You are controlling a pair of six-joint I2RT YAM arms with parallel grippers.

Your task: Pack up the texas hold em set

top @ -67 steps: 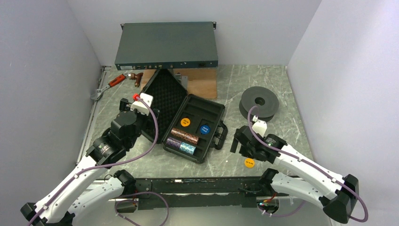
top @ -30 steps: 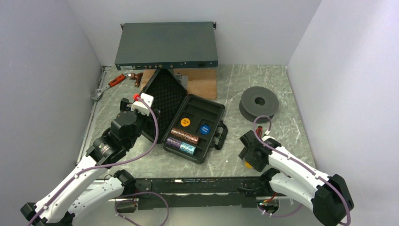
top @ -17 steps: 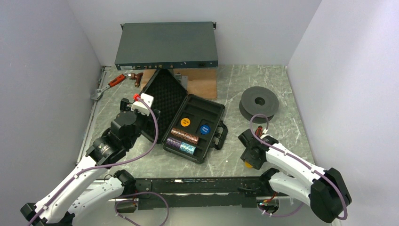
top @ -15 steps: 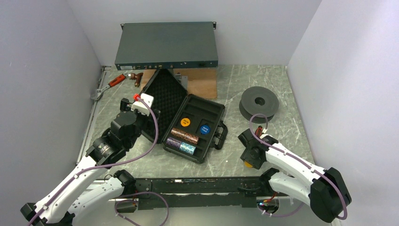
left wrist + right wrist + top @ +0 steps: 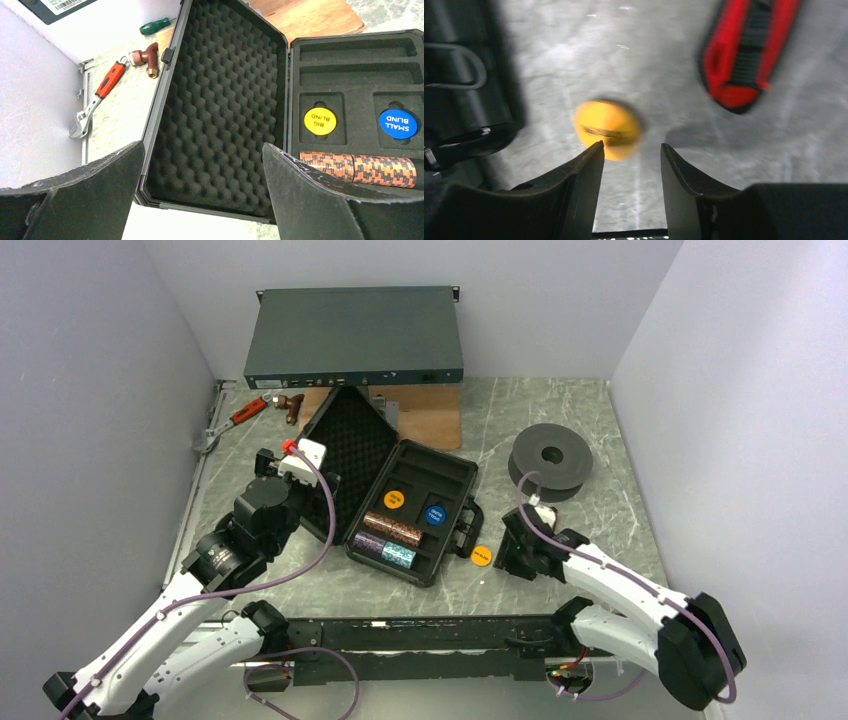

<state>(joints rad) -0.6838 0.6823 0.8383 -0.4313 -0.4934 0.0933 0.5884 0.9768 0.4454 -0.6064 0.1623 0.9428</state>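
Yellow disc (image 5: pixel 481 556) slid L, beside R hand (image 5: pixel 631 150).

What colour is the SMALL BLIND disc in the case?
Blue, with white lettering. The SMALL BLIND disc shows best in the left wrist view.

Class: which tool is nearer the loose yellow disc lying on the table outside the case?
Right. The right tool is just beside the loose yellow disc; the left tool is beyond the case, at its open lid.
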